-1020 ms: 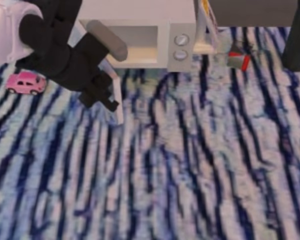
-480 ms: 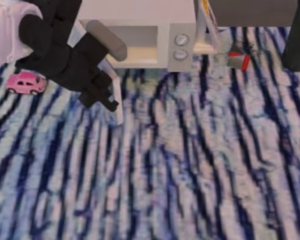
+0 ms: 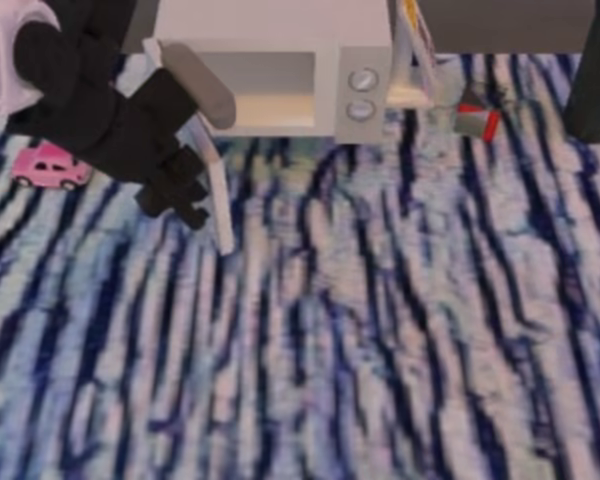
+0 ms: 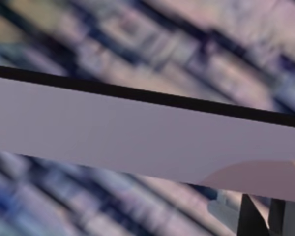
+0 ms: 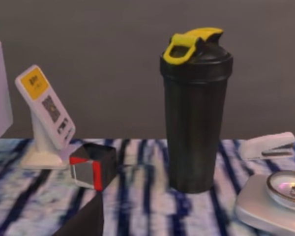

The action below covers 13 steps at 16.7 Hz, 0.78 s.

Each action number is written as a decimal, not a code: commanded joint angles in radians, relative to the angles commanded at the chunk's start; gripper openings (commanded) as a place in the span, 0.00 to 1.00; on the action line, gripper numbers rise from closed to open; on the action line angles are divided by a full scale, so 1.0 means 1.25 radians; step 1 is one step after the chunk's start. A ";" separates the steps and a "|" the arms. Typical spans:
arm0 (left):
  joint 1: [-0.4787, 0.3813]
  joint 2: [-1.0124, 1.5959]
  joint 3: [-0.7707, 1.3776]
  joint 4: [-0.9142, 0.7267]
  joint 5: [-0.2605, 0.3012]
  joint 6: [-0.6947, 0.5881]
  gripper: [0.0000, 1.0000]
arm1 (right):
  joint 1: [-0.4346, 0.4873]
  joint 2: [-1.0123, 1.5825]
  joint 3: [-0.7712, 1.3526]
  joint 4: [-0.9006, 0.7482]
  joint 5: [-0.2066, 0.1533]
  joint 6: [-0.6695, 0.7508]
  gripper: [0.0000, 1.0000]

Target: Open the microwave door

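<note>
Sitting at the counter's far edge, the microwave [image 3: 280, 60] shows its cavity, and the microwave door [image 3: 218, 195] is swung out toward the near side, edge-on from above. Left claw [image 3: 185, 195] is right against that door; whether it's clenched or released, I can't tell. Risk, I'd say: pull off the hinge arc and the claw slips, or drags the microwave. Pink toy car [image 3: 48, 166] sits close to the arm's sweep. Black shaker bottle's at the far right corner.
</note>
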 joint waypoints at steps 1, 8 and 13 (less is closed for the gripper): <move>0.008 -0.002 -0.001 -0.007 0.009 0.021 0.00 | 0.000 0.000 0.000 0.000 0.000 0.000 1.00; 0.025 -0.007 -0.001 -0.019 0.027 0.062 0.00 | 0.000 0.000 0.000 0.000 0.000 0.000 1.00; 0.025 -0.007 -0.001 -0.019 0.027 0.062 0.00 | 0.000 0.000 0.000 0.000 0.000 0.000 1.00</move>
